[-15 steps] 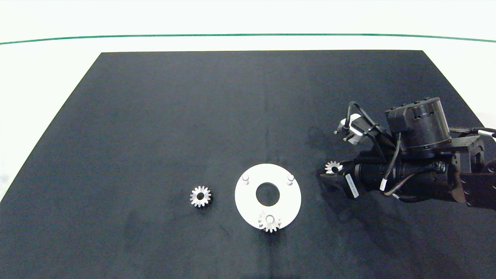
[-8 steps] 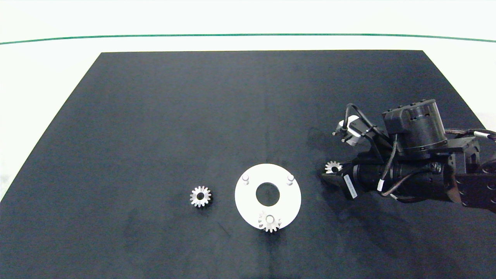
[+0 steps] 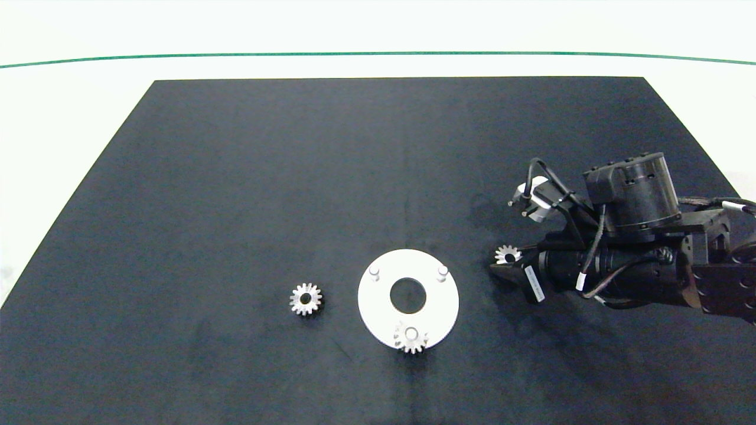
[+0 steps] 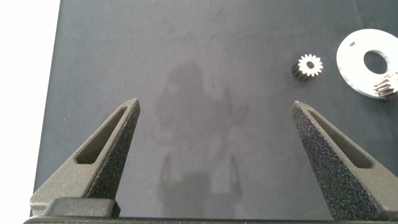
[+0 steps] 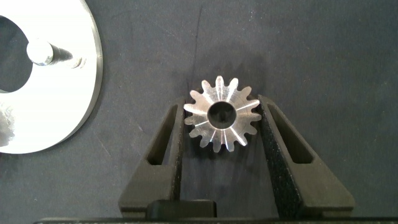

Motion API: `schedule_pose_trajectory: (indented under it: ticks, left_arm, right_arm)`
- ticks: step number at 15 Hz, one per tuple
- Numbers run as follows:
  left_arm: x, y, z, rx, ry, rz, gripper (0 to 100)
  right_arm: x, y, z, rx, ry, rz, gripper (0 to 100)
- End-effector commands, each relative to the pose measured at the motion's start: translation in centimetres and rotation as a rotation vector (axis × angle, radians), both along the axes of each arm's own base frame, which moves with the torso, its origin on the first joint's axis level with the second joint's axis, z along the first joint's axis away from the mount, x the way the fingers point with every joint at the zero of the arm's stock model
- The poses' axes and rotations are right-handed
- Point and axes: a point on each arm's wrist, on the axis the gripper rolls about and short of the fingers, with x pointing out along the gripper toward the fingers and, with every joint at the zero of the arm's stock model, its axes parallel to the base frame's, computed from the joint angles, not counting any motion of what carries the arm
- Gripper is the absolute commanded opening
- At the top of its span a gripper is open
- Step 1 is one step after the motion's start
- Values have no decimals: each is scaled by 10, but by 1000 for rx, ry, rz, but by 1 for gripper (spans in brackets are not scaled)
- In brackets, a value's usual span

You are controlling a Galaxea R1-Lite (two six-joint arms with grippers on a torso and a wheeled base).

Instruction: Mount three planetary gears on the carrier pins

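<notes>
One gear sits on the disc's near pin; two pins stand bare. The right gripper, toward the mat's right edge, clamps a second gear. A third lies left of the disc. The left gripper hangs open.

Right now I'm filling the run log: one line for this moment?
right gripper shut on gear beside disc | one gear on pin | one gear loose | left gripper open, idle
</notes>
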Motion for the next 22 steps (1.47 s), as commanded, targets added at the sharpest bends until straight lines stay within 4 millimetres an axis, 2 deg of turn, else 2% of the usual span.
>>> schedule_pose_trajectory:
  ticks: [1,12,16,22]
  left_arm:
    - [1,0,0,1,5,0,100]
    - [1,0,0,1,7,0,100]
    - [1,0,0,1,7,0,100]
    - [0,0,1,0,1,0,100]
  right_arm:
    - [1,0,-2,-3,7,1,23]
    - [2,1,-5,1,4,4,0]
    - [1,0,0,9,-16,1,0]
    - [-8,1,24,44,-91,19,0]
